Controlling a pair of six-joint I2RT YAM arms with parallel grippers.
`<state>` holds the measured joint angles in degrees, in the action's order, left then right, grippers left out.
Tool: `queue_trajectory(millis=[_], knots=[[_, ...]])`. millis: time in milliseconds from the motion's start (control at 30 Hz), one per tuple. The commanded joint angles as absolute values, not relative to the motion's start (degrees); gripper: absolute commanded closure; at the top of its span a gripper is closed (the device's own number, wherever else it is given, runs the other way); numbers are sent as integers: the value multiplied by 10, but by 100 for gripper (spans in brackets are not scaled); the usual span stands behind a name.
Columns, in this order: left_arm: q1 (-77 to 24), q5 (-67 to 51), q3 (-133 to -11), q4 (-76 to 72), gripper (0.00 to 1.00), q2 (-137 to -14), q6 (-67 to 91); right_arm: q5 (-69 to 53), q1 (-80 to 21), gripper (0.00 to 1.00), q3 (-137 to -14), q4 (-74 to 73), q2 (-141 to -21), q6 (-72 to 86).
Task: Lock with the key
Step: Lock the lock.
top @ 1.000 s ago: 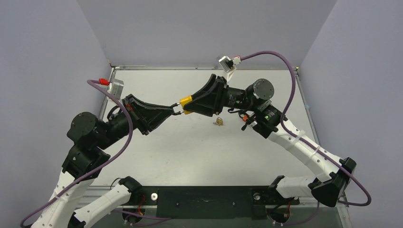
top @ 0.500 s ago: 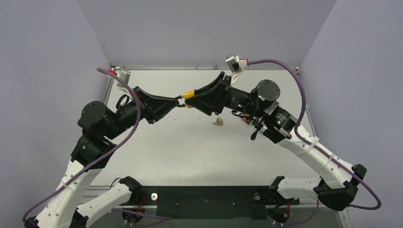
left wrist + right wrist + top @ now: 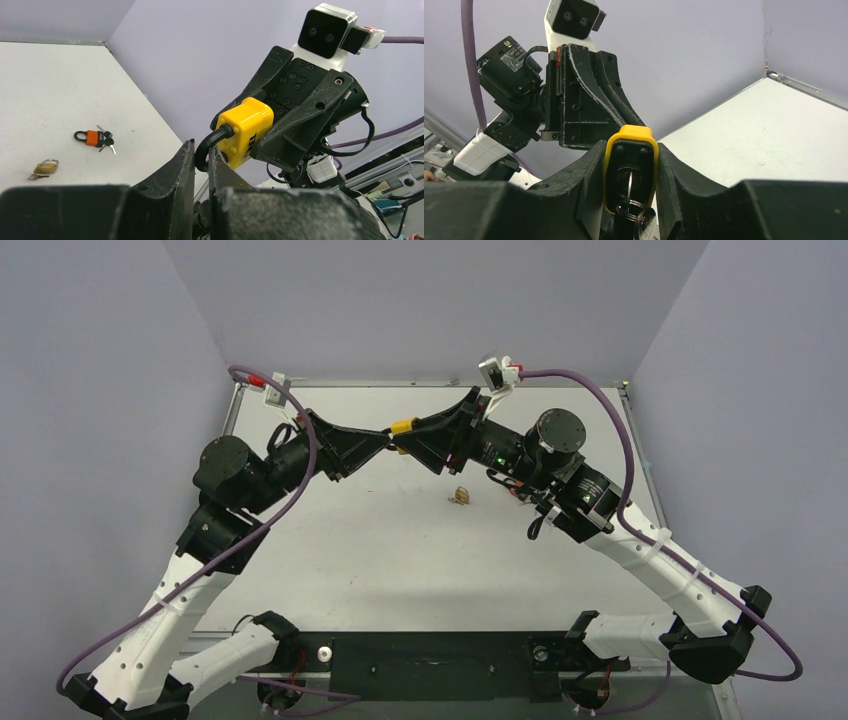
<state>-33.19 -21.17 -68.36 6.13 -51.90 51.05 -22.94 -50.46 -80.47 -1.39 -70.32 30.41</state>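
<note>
Nearest thing in play: spare brass padlock (image 3: pixel 461 496) is lying on the table (image 3: pixel 400 570) right of centre. An orange padlock (image 3: pixel 92 137) with keys is sitting near it, showing fully only in the left wrist view. Neither is being touched. Farther back, both arms are meeting in the air above the far part of the table, and that's where the yellow padlock (image 3: pixel 403 426) is hanging. Right gripper (image 3: pixel 630 150) is clamping the yellow body from both sides. Left gripper (image 3: pixel 201 150) is pinching closed on the black shackle (image 3: pixel 207 145). I can't tell whether the shackle is seated or pulled out. Key (image 3: pixel 630 182) is sitting in the keyway with its ring (image 3: pixel 635 214) dangling, and nothing is holding it. Main risk: the arms are coupling rigidly through the lock, so any mismatch while pushing the shackle home is going to load the wrists or twist the body out of the right jaws. Second: the shackle is thin and round, so the left pinch is likely slipping under side load. Third: both tools are occupied, so turning the key means one is letting go, and the lock may be swinging or dropping onto the spares below. A jolt could also be shaking the loose key out.
</note>
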Motion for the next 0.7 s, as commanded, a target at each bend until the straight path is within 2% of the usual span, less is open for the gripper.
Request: queue_trajectory(millis=[0, 667], knots=[[-366, -351, -719, -123, 100, -531, 598, -256, -541, 100, -765, -107, -793, 269], [-464, -319, -816, -85, 100, -584, 552, -241, -541, 100, -708, -69, -844, 285]])
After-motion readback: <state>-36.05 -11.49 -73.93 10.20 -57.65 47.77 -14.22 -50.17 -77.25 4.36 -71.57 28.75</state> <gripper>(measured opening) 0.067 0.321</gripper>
